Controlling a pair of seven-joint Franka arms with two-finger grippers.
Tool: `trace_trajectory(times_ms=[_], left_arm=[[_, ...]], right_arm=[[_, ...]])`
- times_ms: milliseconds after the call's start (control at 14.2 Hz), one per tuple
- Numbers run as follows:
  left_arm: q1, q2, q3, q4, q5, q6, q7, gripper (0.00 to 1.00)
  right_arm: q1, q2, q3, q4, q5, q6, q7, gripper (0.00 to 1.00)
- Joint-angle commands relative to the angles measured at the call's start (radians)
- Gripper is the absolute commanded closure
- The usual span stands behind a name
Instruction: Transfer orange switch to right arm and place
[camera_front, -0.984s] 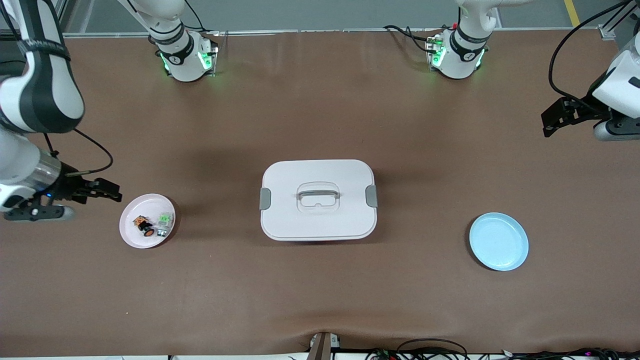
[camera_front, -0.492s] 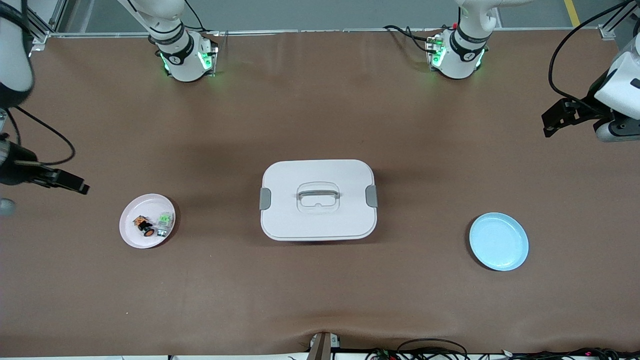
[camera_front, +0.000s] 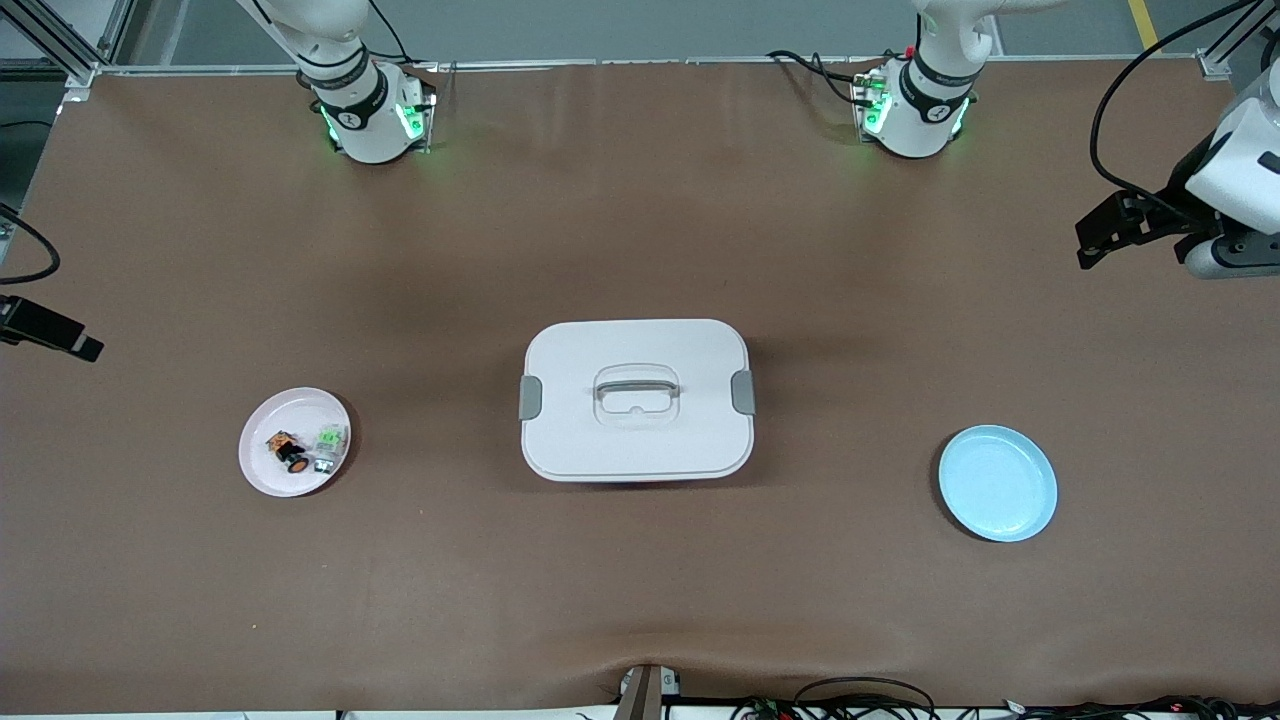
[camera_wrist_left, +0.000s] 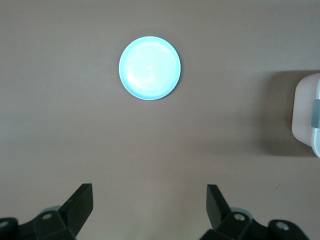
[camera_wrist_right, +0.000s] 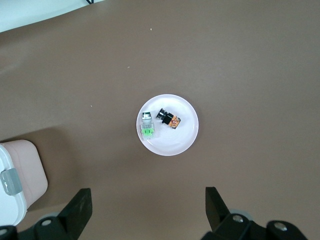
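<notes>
The orange switch (camera_front: 291, 455), a tiny black stubby cylinder with an orange button end, lies on its side in the round pale pink plate (camera_front: 262, 470) toward the right arm's end of the table. Touching or just beside it in the same plate is a small pale green and clear part (camera_front: 328, 443); the right wrist view shows the switch (camera_wrist_right: 169, 118) and the green part (camera_wrist_right: 147, 127) as a close pair in the plate (camera_wrist_right: 170, 142).

The right pincer (camera_wrist_right: 147, 212) hangs high over the table near the pink plate, fingers spread wide and holding nothing. The left pincer (camera_wrist_left: 149, 210) is up over the left arm's end of the table, also wide open and empty, looking down on a round light blue plate (camera_front: 1020, 510). A white lidded box with grey side latches and a handle (camera_front: 636, 398) sits between the two plates.

The task words and the layout disagree about who starts, since the switch lies at the right arm's end. Whichever arm goes first, the pick probably needs care: come straight down with the fingers across the black body, on the side away from the green part, so that part is not nudged or caught. Grip low on one end, leaving the other end free for the receiving pincer, and make the handover above the box.
</notes>
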Motion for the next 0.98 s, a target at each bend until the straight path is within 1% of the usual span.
trace_trajectory(times_ms=[0, 141, 703, 844, 914], left_arm=[[0.001, -0.036, 0.003, -0.029, -0.02, -0.01, 0.014, 0.0], [0.001, -0.036, 0.003, -0.029, -0.02, -0.018, 0.014, 0.0], [-0.001, -0.042, 0.003, -0.029, -0.02, -0.028, 0.017, 0.0], [-0.001, -0.042, 0.003, -0.029, -0.023, -0.028, 0.018, 0.0], [-0.001, -0.042, 0.003, -0.029, -0.034, -0.028, 0.018, 0.0]], right_arm=[[-0.002, 0.003, 0.009, 0.019, 0.004, -0.08, 0.012, 0.0], [-0.002, -0.005, 0.006, 0.021, -0.008, -0.137, 0.004, 0.0], [-0.005, -0.022, -0.002, 0.001, -0.013, -0.175, 0.017, 0.0], [0.026, -0.026, -0.026, 0.001, -0.014, -0.172, 0.017, 0.0], [0.064, -0.028, -0.072, 0.001, -0.011, -0.174, 0.015, 0.0]])
